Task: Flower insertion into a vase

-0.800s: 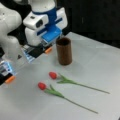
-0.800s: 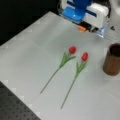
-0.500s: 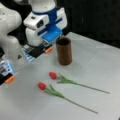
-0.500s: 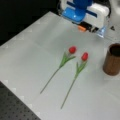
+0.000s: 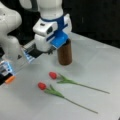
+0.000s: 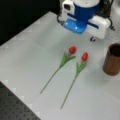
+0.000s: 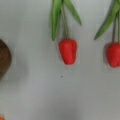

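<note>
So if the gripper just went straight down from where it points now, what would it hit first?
Most likely bare table. The wrist view looks down at open surface, just short of the red tulip heads, with the vase off at the left edge. The fingers themselves are not visible, so this is a hedged guess.

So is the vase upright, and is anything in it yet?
Upright and empty: the vase stands on the table, its mouth dark, and both tulips lie flat beside it.

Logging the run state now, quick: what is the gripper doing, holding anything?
Gripper: fingers not visible; it hangs above the table behind both tulips, which lie untouched beside the vase.
</note>
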Tool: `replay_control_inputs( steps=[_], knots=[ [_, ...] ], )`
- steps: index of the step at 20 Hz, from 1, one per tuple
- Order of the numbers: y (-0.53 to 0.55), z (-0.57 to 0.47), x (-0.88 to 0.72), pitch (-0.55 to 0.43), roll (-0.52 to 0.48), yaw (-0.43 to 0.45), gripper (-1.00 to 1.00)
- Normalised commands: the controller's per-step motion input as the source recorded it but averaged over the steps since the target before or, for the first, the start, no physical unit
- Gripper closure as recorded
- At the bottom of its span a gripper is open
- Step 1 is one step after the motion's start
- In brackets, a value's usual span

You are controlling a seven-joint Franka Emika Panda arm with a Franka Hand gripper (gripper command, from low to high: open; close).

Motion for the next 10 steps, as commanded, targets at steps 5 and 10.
replay_control_inputs(
  steps=[5,10],
  knots=[
    [0.01,-0.21,0.27,0.058,0.038,0.078,-1.0],
    [-0.01,-0.35,0.39,0.063,0.055,0.08,-1.0]
  ],
)
